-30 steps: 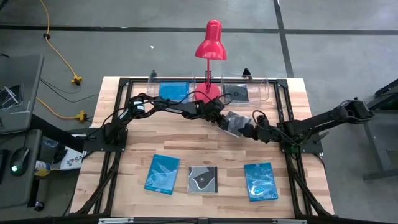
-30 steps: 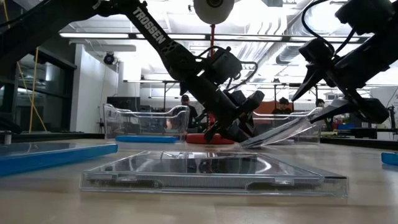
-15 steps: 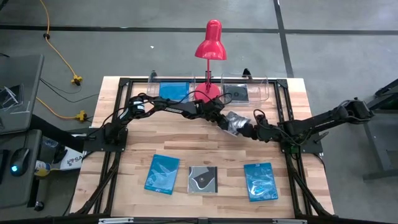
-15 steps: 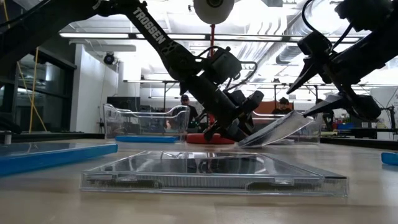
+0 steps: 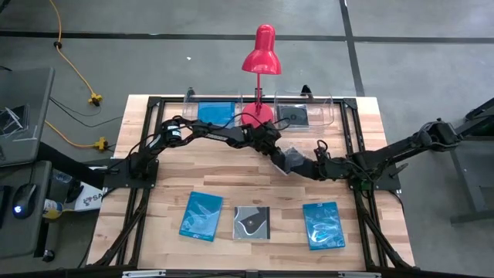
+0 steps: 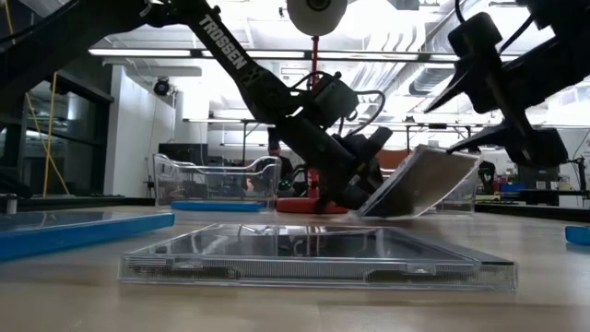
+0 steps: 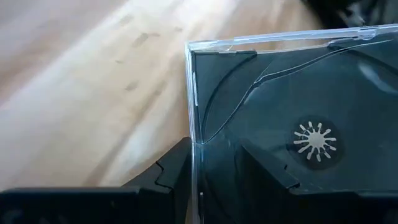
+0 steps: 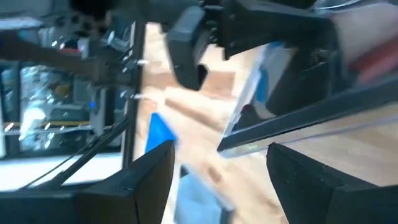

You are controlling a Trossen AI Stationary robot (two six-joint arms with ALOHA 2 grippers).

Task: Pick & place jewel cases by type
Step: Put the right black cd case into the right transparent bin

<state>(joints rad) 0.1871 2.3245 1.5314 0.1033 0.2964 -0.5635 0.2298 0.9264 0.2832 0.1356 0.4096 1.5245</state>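
Two dark jointed arms, black cables along links, white TROSSEN lettering.

A dark clear-lidded jewel case [image 5: 287,160] stood tilted on one edge mid-counter, while a patterned blue case [image 5: 201,215], a dark case with a white swirl [image 5: 252,222] and another glossy blue case [image 5: 323,225] lay flat in the front row, and a plain blue case [image 5: 215,112] and dark case [image 5: 293,116] lay at the back.

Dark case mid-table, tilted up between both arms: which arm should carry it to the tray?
Probably right. The left end effector grips the dark jewel case by its edge, fingers on both faces. The right end effector stands open beside it. The tray with a dark case lies just beyond.
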